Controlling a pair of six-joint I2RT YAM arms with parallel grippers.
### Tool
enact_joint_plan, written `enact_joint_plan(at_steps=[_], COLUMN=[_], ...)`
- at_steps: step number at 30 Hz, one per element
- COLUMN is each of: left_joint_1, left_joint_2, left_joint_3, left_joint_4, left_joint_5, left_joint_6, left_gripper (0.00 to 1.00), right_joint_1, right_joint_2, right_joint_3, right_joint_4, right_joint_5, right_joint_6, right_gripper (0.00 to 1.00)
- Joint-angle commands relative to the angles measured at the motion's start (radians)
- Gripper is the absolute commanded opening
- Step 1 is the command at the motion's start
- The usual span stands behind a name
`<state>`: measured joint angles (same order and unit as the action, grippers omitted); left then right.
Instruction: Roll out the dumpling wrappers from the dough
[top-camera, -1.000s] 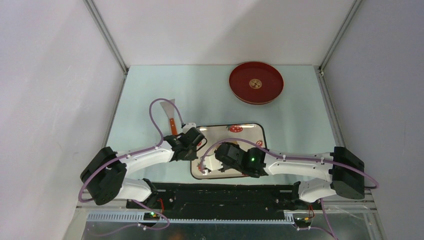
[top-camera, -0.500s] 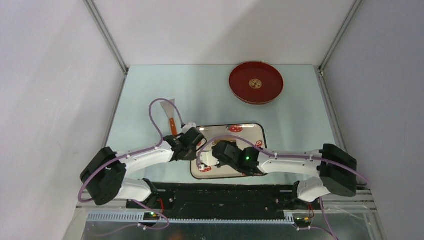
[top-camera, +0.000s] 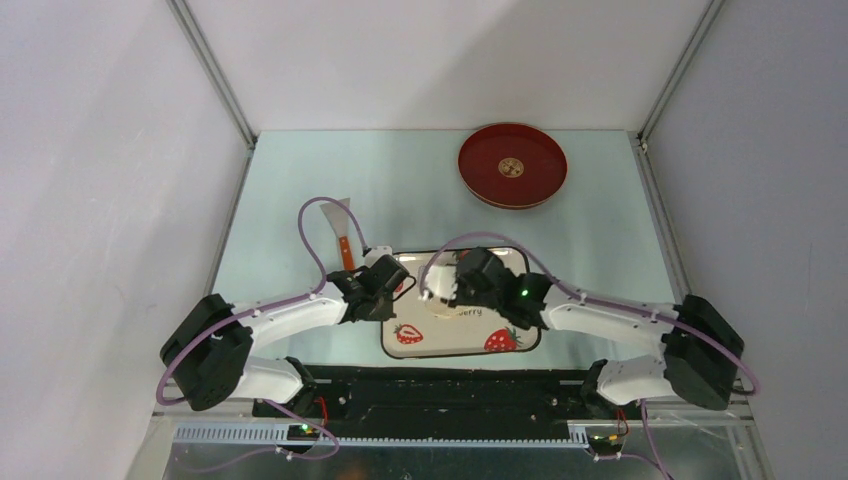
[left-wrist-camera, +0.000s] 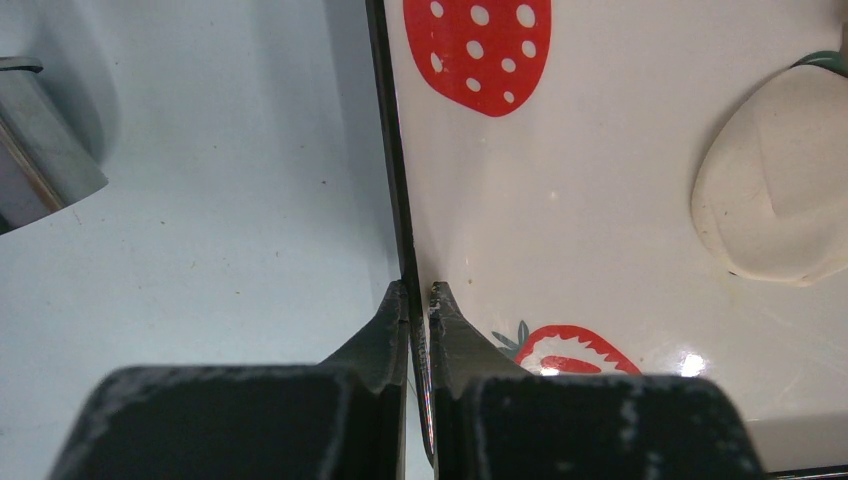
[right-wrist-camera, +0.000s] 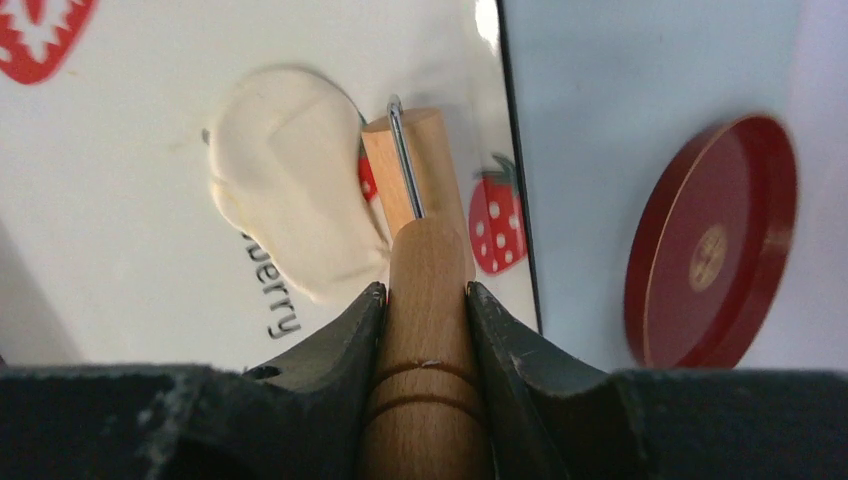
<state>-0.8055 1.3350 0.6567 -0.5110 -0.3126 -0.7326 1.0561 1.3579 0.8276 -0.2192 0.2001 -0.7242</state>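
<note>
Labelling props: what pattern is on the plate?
The plate: white with red strawberries, best in left wrist view.

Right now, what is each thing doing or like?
dough: soft lump, partly squashed, lying on the strawberry plate.
wooden roller: gripped by the right fingers, tip beside the dough.
strawberry plate: lying flat, edge pinched by the left fingers.
red tray: flat at the far side, gold emblem showing.
scraper: lying untouched beyond the plate's left corner.
</note>
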Motion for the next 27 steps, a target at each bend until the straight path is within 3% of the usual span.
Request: enact_joint_plan(at_steps=[1, 7, 12, 27], left_joint_1=[0.002, 0.002, 0.002, 0.002], left_joint_2=[0.061, 0.061, 0.061, 0.056], left_joint_3=[-0.070, -0.071, -0.070, -0.072], left_joint_4=[-0.129, -0.129, -0.129, -0.130], left_joint_5=[-0.037, -0.038, -0.038, -0.036], left_joint_6=[0.032, 0.031, 0.032, 0.032], left_gripper=[0.01, 0.01, 0.02, 0.02], right_joint_1=[-0.120, -0.149, -0.087, 0.069], right_joint_2=[-0.094, -0.205, -0.233, -0.076], right_joint_3=[-0.011, 0.004, 0.005, 0.001], right_joint_4=[-0.120, -0.164, -0.224, -0.361], right_joint_5=[-0.113, -0.062, -0.059, 0.027], right_joint_6=[0.185, 0.208, 0.191, 0.173], right_gripper=[0.00, 0.00, 0.00, 0.00])
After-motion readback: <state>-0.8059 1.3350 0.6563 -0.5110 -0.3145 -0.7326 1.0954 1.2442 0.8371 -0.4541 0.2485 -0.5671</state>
